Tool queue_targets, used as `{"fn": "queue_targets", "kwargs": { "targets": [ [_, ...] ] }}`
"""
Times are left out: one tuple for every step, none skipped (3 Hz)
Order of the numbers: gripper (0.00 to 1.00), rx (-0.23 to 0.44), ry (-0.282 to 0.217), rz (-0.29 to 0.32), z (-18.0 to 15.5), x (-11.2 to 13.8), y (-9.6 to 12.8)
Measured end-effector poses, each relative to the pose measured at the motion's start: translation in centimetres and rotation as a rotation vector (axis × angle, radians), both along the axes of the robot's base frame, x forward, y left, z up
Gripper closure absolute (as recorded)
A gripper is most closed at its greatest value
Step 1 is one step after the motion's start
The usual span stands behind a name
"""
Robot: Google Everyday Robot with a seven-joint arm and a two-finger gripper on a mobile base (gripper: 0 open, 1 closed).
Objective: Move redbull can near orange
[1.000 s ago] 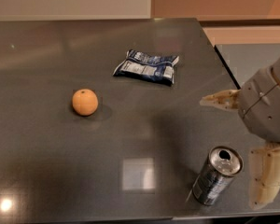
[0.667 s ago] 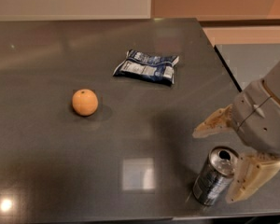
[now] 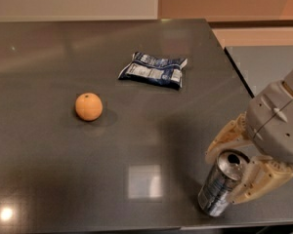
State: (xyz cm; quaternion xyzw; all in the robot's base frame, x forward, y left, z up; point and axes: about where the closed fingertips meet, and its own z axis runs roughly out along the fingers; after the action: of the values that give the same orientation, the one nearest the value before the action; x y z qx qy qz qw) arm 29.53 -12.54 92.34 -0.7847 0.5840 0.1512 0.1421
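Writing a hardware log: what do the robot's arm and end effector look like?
The end effector, lower right by the redbull can, is cream-beige moulded plastic under a rounded, pale-grey wrist housing. No cables visible.

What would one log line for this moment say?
gripper: closing on redbull can | orange: far left, apart | blue-and-white snack bag: behind, untouched
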Motion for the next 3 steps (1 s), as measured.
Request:
{"fn": "queue_targets", "kwargs": {
  "targets": [
    [0.97, 0.033, -0.035, -0.002, 2.2, 0.5, 1.3],
    [1.00, 0.061, -0.099, -0.025, 5.1, 2.7, 3.6],
    [1.00, 0.089, -0.142, -0.060, 7.1, 6.8, 6.1]
  ]
}}
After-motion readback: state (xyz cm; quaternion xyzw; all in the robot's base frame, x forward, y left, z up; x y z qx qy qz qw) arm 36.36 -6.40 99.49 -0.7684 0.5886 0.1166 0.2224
